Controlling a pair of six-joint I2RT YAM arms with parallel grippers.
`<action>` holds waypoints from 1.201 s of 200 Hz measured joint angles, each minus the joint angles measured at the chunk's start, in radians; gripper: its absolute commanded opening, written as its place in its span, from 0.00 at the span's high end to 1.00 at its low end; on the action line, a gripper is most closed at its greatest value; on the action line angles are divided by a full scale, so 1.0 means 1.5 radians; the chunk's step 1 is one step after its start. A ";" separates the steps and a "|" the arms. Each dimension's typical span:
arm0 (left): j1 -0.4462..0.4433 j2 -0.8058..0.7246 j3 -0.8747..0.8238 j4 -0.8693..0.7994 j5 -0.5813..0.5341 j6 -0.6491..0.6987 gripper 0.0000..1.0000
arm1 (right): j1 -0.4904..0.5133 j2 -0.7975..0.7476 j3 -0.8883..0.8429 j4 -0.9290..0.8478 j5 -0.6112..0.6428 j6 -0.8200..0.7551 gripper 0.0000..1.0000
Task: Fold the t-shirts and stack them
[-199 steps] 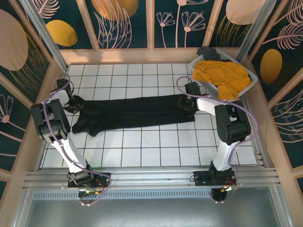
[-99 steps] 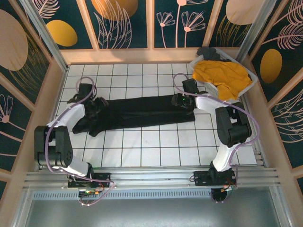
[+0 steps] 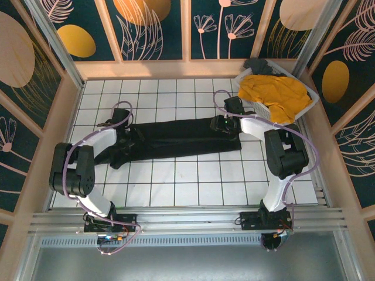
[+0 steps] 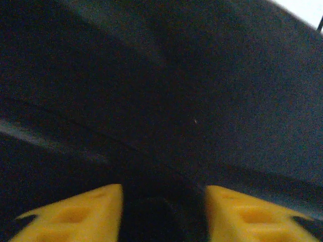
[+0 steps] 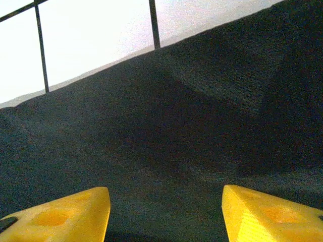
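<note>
We find the left tool (image 3: 130,136) low on the left end of the black t-shirt (image 3: 176,137). In its wrist view the yellow fingers (image 4: 75,214) stand partly apart with dark cloth bulging between them. We cannot tell whether a fold is pinched or the tool merely presses on it.

The shirt lies as a long, narrow band on the white-tiled counter (image 3: 176,181). It runs from this tool across to the right tool (image 3: 221,124), which sits on the band's right end. That tool is released: fingers wide apart, flat cloth beneath, nothing caught between them.

Just beyond it and to its right, the mustard-yellow t-shirt (image 3: 272,93) is heaped, unfolded, in the white basket (image 3: 314,96).

Handling, our judgement: the cloth is light and limp, holds no shape, and will sag and drag. We would pinch the corners of each short end, all layers together, and lift both ends evenly so the band folds without twisting.
</note>
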 measured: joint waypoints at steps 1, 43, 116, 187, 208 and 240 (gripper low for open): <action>-0.001 0.000 0.000 0.000 0.000 0.002 0.73 | 0.000 0.000 0.000 0.000 0.000 0.000 0.39; -0.032 -0.020 -0.003 -0.021 -0.012 -0.010 0.96 | 0.000 0.000 0.000 0.000 0.000 0.010 0.40; -0.120 -0.087 -0.059 -0.063 -0.013 -0.109 0.84 | 0.000 0.004 0.000 0.000 0.000 0.017 0.41; -0.152 -0.092 -0.049 -0.112 0.031 -0.157 0.47 | 0.000 0.016 -0.001 -0.004 0.000 0.022 0.41; -0.101 -0.116 -0.021 -0.149 0.007 -0.141 0.58 | -0.001 0.016 -0.003 -0.004 0.000 0.022 0.41; 0.067 -0.163 -0.010 -0.157 -0.043 -0.101 0.65 | -0.001 0.016 -0.004 -0.005 0.000 0.022 0.41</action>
